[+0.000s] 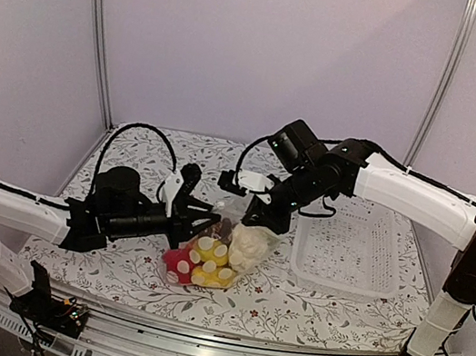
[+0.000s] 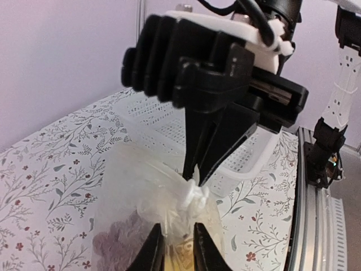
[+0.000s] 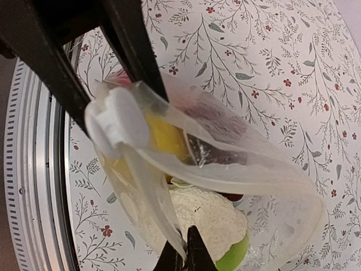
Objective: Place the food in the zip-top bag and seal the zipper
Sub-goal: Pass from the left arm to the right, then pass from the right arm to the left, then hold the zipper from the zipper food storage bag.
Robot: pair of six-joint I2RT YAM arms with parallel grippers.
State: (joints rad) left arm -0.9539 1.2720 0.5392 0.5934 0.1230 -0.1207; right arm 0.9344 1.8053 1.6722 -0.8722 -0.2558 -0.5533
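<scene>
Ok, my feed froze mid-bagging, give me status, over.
Left pincer slightly open at zip-top bag. Right pincer shut on its mouth edge. Food inside, mouth open, zipper unsealed. Basket apart, not in the way.

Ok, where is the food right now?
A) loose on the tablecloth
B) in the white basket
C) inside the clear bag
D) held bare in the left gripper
C: the yellow pieces and cauliflower show through the zip-top bag, whose mouth the right gripper pinches.
</scene>
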